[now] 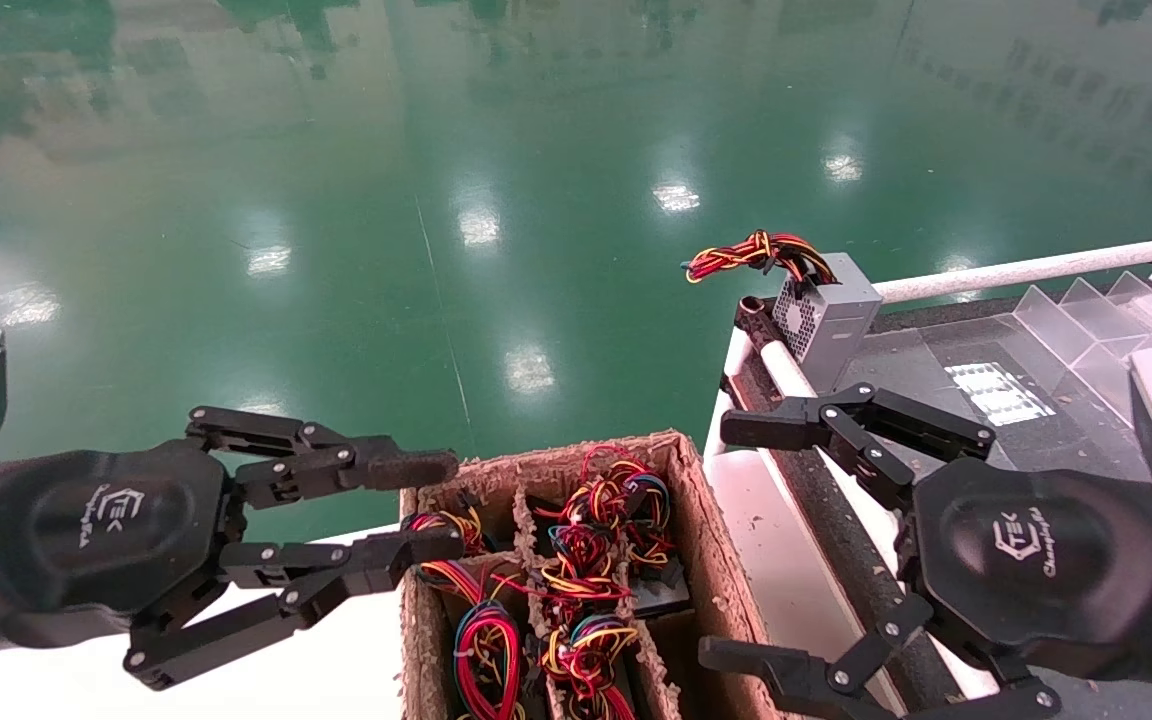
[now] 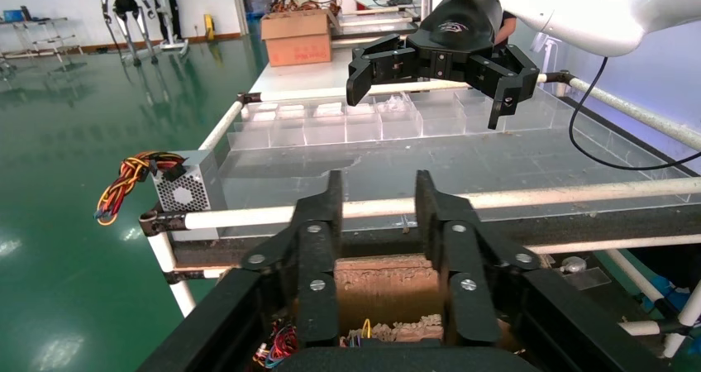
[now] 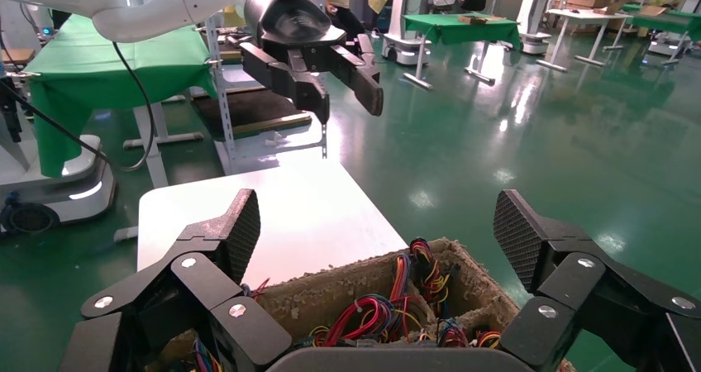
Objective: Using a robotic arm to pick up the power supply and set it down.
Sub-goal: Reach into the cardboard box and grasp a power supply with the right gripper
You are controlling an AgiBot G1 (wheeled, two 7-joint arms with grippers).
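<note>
A pulp-fibre carton [image 1: 691, 500] sits between the two hands, split by dividers into narrow compartments, most stuffed with loose loops of red, yellow, black and blue wires [image 1: 596, 560]; the grey bodies under them are mostly hidden, so which unit is the power supply meant by the task cannot be told. A dark slab [image 1: 658, 592] shows in the right-hand compartment. The left hand [image 1: 426, 510] hovers at the carton's left rim, its fingers parted only a little and holding nothing, the lower fingertip over the nearest wire loops. The right hand [image 1: 736, 540] hangs over the edge of the counter [image 1: 786, 570] to the right of the carton, fingers spread wide and empty. Farther off, a grey box with a perforated face [image 1: 826, 315] stands on the corner of the counter against a white rail [image 1: 1016, 270], vent face turned toward the carton, its tight braided red-yellow-orange wire tail [image 1: 751, 255] pointing out past the counter over the green floor [image 1: 436, 200]. Clear plastic bins [image 1: 1096, 310] line the counter's far side.
</note>
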